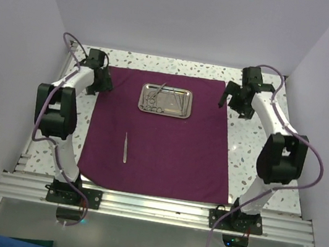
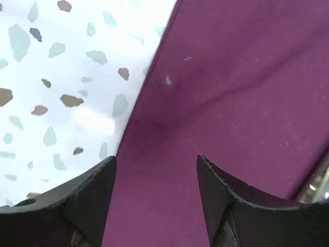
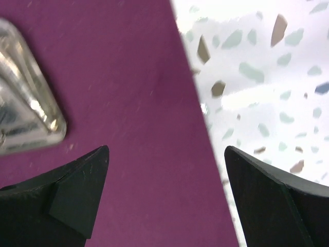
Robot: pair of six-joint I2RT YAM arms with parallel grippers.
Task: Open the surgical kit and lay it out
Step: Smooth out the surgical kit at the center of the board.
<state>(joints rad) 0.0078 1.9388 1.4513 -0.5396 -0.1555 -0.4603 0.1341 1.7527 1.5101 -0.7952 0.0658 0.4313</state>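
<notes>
We see the left gripper, jaws apart, at the left edge of the maroon cloth, spread flat mid-table. Tweezers lie on it, and a steel tray holds what may be scissors. The right gripper, jaws also apart, is at the right edge.

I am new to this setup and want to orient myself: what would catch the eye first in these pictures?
The large maroon cloth spread flat over the speckled table dominates. A shiny steel tray with thin instruments sits near its far edge, and one pair of tweezers lies alone left of centre. The left end effector and right end effector hang open over the cloth's side edges.
</notes>
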